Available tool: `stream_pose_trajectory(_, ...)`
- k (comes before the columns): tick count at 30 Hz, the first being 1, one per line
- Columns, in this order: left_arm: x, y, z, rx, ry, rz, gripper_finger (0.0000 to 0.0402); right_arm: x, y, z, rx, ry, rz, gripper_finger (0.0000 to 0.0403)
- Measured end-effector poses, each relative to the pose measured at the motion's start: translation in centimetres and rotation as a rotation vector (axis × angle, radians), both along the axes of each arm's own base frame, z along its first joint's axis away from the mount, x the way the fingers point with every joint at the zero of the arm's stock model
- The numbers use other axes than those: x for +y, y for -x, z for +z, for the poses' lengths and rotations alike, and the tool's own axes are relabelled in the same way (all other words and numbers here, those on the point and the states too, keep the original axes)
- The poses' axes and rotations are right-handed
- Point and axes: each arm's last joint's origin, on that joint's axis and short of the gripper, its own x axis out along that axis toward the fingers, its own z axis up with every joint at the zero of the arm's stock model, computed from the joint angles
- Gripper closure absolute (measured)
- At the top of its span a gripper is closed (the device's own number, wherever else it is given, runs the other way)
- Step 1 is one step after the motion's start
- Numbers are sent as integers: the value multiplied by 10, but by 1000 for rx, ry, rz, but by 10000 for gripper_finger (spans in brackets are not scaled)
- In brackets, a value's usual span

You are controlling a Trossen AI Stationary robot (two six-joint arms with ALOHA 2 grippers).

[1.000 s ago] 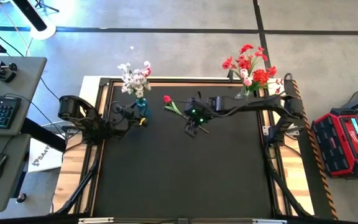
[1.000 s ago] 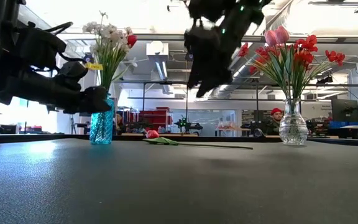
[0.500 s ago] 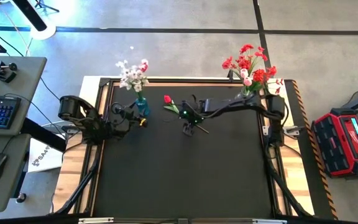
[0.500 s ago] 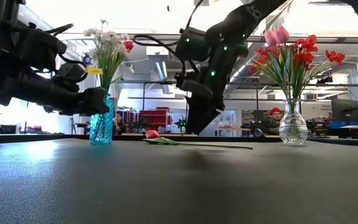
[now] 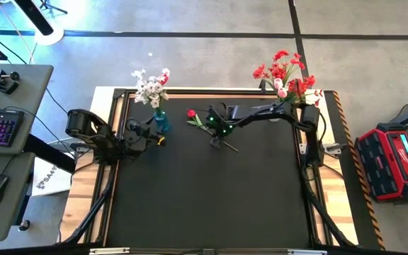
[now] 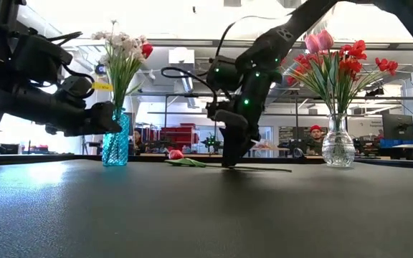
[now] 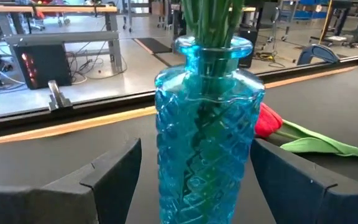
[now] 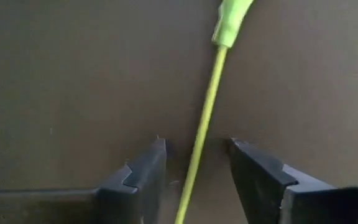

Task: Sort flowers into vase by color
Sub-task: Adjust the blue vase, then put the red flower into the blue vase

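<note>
Most flowers are vased; one red bud (image 5: 191, 113) lies on the mat, unsorted. Your right gripper (image 8: 194, 177) straddles its stem, fingers apart, seemingly not gripping. Left gripper (image 7: 185, 180) brackets the blue vase (image 7: 205, 127), wide open.

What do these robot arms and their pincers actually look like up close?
Both arms are dark, nearly black, built from chunky jointed segments. The right arm carries small glowing green lights and a thin black cable looping beside it. The left arm looks bulky, with loose black cables along it. Each ends in two flat, dark, blocky fingers: the left gripper and the right gripper have angular, stepped fingertips.
</note>
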Motion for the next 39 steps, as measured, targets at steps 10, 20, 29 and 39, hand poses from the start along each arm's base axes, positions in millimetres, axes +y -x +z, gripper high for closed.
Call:
stream_pose_trajectory(10, -6, -1, 1, -2, 0, -44, 113, 1, -2, -11, 29, -6, -1, 309)
stream_pose_trajectory(20, -6, -1, 4, -4, -18, -26, 113, 2, -2, -13, 20, -61, 26, 388)
stream_pose_trajectory(29, -6, -1, 2, 7, -17, -20, 113, 3, -1, -5, 2, -80, -39, 401)
stream_pose_trajectory(39, -17, -1, -10, -14, 156, -203, 113, 7, 0, -2, 4, -111, -67, 402)
